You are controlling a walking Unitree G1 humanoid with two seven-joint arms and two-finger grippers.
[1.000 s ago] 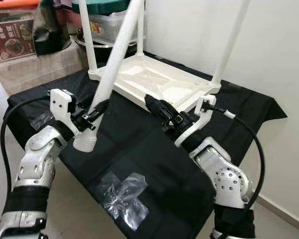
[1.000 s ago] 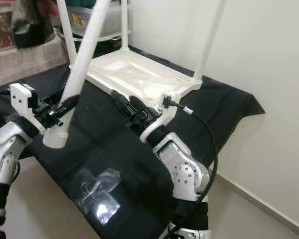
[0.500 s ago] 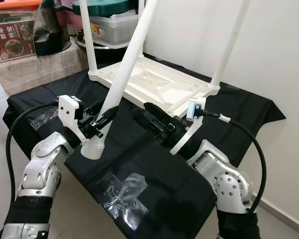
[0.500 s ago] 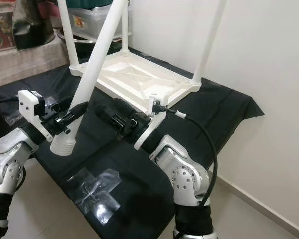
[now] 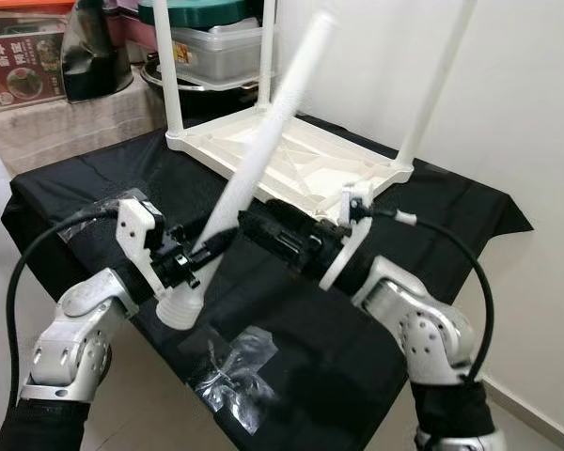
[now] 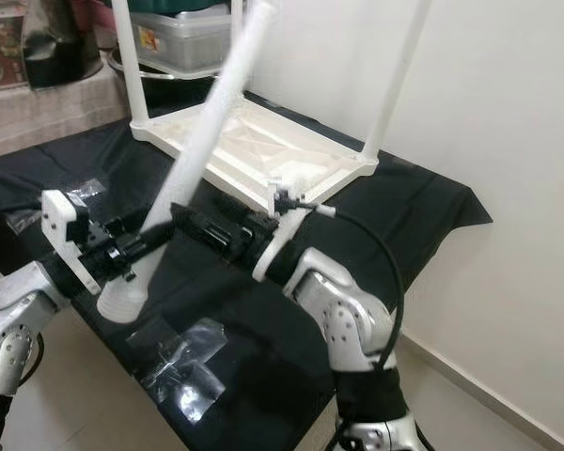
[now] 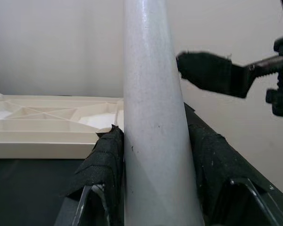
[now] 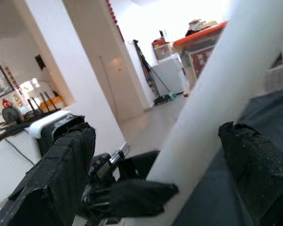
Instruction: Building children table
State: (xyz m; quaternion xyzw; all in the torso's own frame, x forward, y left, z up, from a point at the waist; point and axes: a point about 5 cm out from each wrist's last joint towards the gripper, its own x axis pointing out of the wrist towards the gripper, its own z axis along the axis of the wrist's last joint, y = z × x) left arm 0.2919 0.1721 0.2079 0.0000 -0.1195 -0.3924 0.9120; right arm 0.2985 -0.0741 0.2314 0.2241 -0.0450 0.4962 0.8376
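I am seeing the left end effector [image 5: 199,260] clenching a loose white tapered plastic table leg [image 5: 263,155] near its wide ribbed end, both padded black fingers [image 7: 104,162] pressing against the smooth, faintly speckled shaft. The leg is slanting up and away from that end effector, its narrow tip blurring against the pale wall.

The right end effector [image 5: 227,225] is reaching across from the other side, its two long black fingers spread open on either side of the same leg, just above the left one's grip; I cannot tell whether they are touching the plastic.

Just beyond both end effectors, the upside-down white plastic children's tabletop [image 5: 301,160] is lying on the table covered in black cloth [image 5: 470,202], its underside showing moulded ribs and diagonal braces. I am counting three slim white legs [image 5: 169,70] already standing upright in its corners, so four legs in all with the held one.

Below the left end effector, near the cloth's edge, crossed strips of clear tape are stuck flat and glossy.
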